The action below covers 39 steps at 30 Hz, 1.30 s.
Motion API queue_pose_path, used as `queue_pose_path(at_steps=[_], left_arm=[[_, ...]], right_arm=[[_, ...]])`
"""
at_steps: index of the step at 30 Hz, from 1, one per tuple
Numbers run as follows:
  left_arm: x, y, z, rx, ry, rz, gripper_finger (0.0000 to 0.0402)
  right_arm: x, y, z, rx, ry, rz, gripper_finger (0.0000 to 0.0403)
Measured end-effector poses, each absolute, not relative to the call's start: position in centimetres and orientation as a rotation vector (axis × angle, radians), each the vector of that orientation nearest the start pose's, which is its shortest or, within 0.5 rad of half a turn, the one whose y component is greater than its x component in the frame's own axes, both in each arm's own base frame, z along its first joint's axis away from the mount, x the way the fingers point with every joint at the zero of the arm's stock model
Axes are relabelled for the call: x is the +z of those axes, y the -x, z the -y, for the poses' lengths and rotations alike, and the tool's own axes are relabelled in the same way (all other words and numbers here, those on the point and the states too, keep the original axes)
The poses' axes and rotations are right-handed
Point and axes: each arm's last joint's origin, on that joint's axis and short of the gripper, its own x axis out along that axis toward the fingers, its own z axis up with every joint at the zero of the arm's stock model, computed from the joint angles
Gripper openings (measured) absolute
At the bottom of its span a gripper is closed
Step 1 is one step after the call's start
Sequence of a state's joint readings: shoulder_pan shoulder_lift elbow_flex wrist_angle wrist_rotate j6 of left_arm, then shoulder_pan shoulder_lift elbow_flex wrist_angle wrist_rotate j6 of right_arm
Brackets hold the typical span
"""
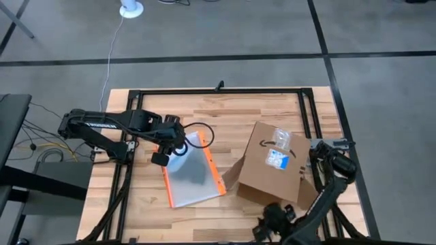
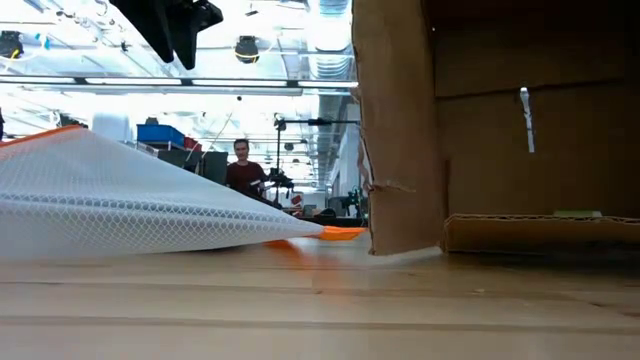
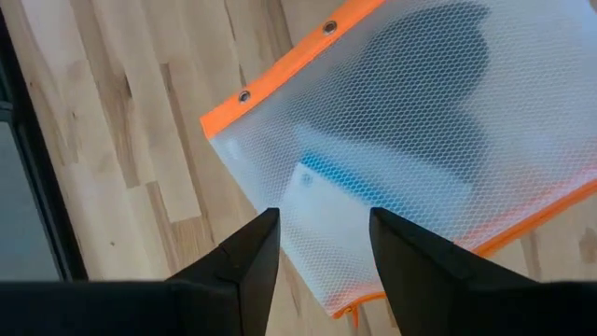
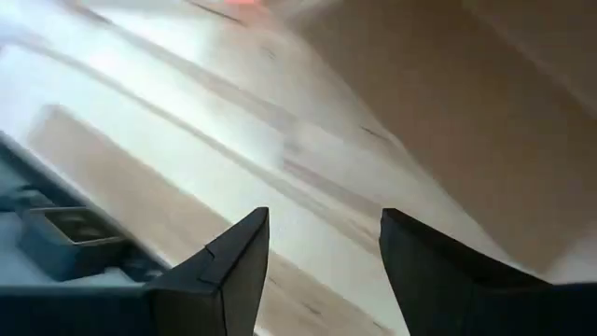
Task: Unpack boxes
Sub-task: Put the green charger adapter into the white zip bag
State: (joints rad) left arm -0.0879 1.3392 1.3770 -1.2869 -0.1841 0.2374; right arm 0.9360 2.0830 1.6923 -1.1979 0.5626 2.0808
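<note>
Both hands open; box (image 1: 272, 163) lies unheld

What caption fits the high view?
Left gripper hovers open over the mesh pouch; cardboard box lies beside it.

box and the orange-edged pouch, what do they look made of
Box: brown corrugated cardboard, matte; a fluted edge shows in the low view. Pouch: seemingly clear flexible plastic with a mesh pattern, orange fabric-like edging and metal-looking eyelets, as the left wrist view shows.
</note>
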Motion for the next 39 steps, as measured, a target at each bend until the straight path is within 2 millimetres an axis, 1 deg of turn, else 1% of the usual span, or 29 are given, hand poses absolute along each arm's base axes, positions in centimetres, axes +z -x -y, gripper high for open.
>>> queue_pose_path(at_steps=[2,4,7,10,13,16,18,20,23,27,29,31,34,39], left_arm=[[33.9,-23.3,1.5,-0.064,-0.377,-1.236,0.0153],[33.9,-23.3,1.5,-0.064,-0.376,-1.234,0.0153],[33.8,-23.2,1.5,-0.065,-0.377,-1.243,0.0153],[33.8,-23.1,1.5,-0.064,-0.378,-1.258,0.0153],[33.8,-23.1,1.5,-0.062,-0.376,-1.256,0.0153],[33.8,-23.2,1.4,-0.063,-0.382,-1.250,0.0153],[33.8,-23.2,1.4,-0.067,-0.387,-1.250,0.0153],[33.8,-23.2,1.4,-0.066,-0.387,-1.249,0.0153],[33.8,-23.2,1.4,-0.073,-0.396,-1.247,0.0153],[33.9,-23.3,1.4,-0.075,-0.436,-1.235,0.0153],[34.1,-23.3,1.3,-0.064,-0.464,-1.231,0.0153],[34.7,-23.4,1.3,-0.050,-0.470,-1.203,0.0153],[35.0,-23.6,1.3,-0.043,-0.467,-1.173,0.0153],[35.2,-23.9,1.3,-0.021,-0.435,-1.141,0.0152]], right_arm=[[18.9,-24.9,-29.9,-0.917,-0.770,-0.780,0.0187],[17.4,-25.1,-28.4,-0.987,-0.734,-0.771,0.0187],[16.3,-25.8,-26.3,-1.076,-0.682,-0.764,0.0187],[15.7,-26.4,-23.9,-1.182,-0.609,-0.769,0.0187],[15.8,-26.8,-21.7,-1.288,-0.512,-0.777,0.0187],[16.0,-26.9,-19.9,-1.375,-0.418,-0.796,0.0187],[15.8,-27.1,-18.9,-1.409,-0.399,-0.797,0.0187],[15.1,-27.4,-18.2,-1.418,-0.413,-0.776,0.0187],[13.7,-28.3,-17.4,-1.383,-0.500,-0.709,0.0187],[12.1,-29.4,-17.0,-1.309,-0.610,-0.689,0.0187],[12.1,-30.0,-17.1,-1.240,-0.579,-0.688,0.0187],[12.5,-30.4,-16.9,-1.216,-0.519,-0.700,0.0187],[12.7,-30.1,-15.4,-1.295,-0.448,-0.767,0.0187],[13.3,-30.0,-12.8,-1.431,-0.351,-0.785,0.0187]])
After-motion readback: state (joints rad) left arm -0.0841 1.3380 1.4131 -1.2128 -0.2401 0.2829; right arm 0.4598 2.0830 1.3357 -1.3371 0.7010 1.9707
